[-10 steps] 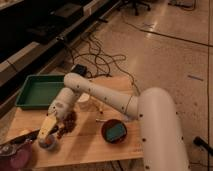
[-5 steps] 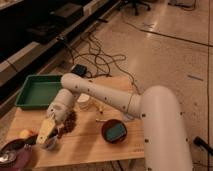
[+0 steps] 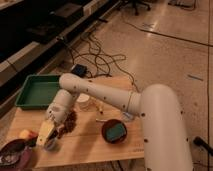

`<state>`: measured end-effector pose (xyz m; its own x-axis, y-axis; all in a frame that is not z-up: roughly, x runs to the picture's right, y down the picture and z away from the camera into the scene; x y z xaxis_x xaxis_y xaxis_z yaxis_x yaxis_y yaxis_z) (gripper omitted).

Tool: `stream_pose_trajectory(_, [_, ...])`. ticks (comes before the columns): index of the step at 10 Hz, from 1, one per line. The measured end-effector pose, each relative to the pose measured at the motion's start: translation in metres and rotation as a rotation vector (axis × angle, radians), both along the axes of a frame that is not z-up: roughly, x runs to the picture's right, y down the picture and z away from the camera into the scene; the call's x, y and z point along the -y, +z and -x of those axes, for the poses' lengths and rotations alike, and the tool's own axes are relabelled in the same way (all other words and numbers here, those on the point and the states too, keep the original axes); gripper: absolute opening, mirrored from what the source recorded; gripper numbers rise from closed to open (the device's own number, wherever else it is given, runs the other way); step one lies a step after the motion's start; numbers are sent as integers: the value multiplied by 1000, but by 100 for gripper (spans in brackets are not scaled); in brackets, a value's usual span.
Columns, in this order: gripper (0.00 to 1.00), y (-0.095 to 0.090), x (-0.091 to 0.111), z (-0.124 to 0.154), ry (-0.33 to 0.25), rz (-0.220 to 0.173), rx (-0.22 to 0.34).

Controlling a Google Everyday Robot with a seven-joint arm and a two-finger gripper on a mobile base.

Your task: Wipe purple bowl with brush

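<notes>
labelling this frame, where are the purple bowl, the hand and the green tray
purple bowl [image 3: 19, 144]: camera view, on its dark far rim
hand [image 3: 46, 140]: camera view, at its tip, beside the purple bowl
green tray [image 3: 40, 92]: camera view, on its bare floor

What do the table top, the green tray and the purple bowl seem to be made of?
The table top looks like matte wood: even pale tan, no shine. The green tray is probably plastic: one flat colour, raised moulded rim. The purple bowl could be plastic or glazed ceramic; I cannot tell which. The gripper hangs low beside that bowl.
</notes>
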<state>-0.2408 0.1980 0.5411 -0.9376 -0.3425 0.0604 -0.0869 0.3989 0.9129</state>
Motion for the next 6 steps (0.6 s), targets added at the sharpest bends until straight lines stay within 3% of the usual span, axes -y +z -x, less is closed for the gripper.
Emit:
stream_pose_trajectory(2, [0,8,0,7,-6,-39,-8])
stream_pose_trajectory(6, [0,30,-4,29,-15,-85,46])
